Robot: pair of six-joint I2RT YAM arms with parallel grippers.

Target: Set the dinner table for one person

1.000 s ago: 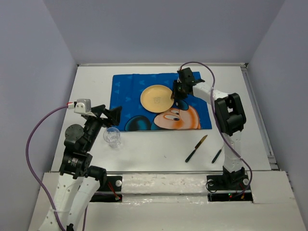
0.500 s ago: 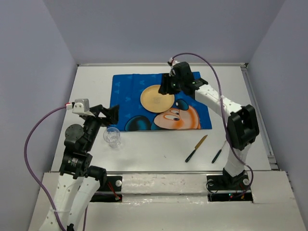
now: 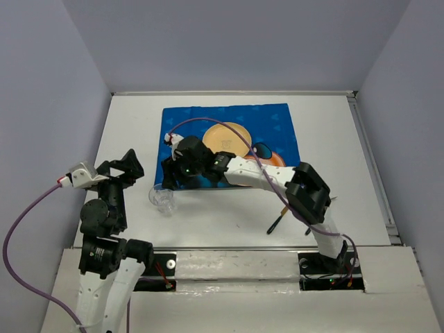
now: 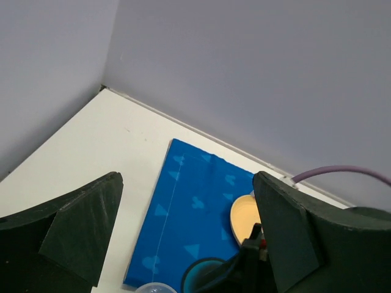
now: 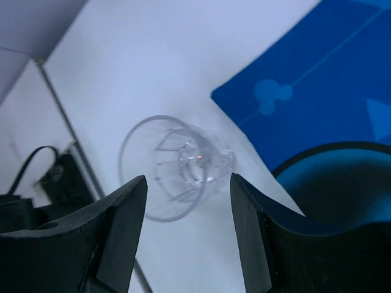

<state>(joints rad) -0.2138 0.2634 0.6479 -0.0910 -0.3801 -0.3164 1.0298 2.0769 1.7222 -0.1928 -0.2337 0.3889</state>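
Right pincer [image 3: 171,179]: wide, empty, swung from plate [image 3: 234,135] to glass [image 3: 161,197]. Left pincer [image 3: 127,164]: wide, drawn back. Table [image 3: 333,139]: under everything. Mat [image 3: 277,121]: far centre. Plate: resting on mat, seemingly placed. Glass: beside mat's near-left corner, likely next.

Clear glossy glass [image 5: 177,166], blue cloth placemat [image 3: 201,121], matte white dinner table [image 3: 333,139].

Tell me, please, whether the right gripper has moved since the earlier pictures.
Yes. The right gripper swung left and nearer, from the yellow plate's right edge to the blue placemat's near-left corner, by the clear glass.
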